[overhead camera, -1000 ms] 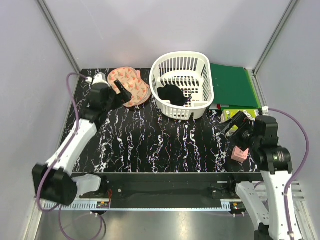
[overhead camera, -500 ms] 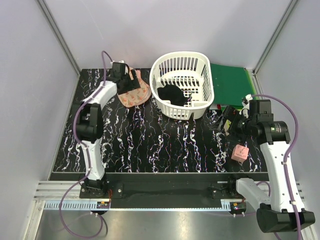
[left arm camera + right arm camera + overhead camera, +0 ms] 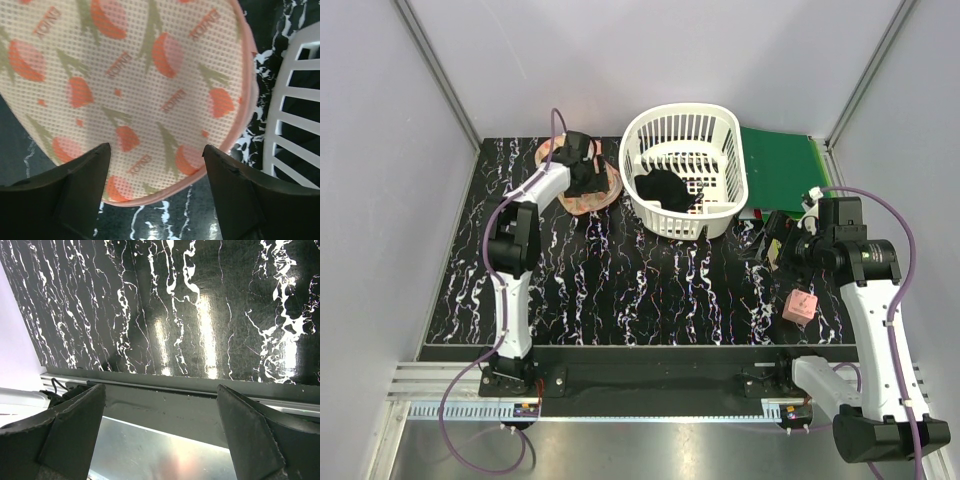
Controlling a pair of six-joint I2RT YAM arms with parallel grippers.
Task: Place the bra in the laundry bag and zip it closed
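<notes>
Looking down from the top camera, we see the bra (image 3: 662, 190), a small heap of plain black soft fabric. It lies inside the white slotted basket (image 3: 730, 150) at the back of the black marbled table (image 3: 650, 290), not in the laundry bag (image 3: 607, 190). The bag lies flat just left of the basket, and from above it is largely hidden under the left gripper (image 3: 582, 172). The left wrist camera gives us what that view cannot. There the bag (image 3: 135, 80) is pale mesh with red-and-green watermelon slices and a pink trimmed edge, and a strip of table separates it from the basket's slats (image 3: 300, 100). A small repeated word is printed across it, which we read as "ENJOY". The left gripper (image 3: 156, 150) has its jaws spread apart over the mesh, clamping nothing that we can see. The right gripper (image 3: 161, 390) shows only in detail in its own wrist view, gaping wide over bare table and the metal front rail. From above it (image 3: 782, 245) sits far right, near a pink block (image 3: 800, 305), with a green board (image 3: 785, 170) behind.
</notes>
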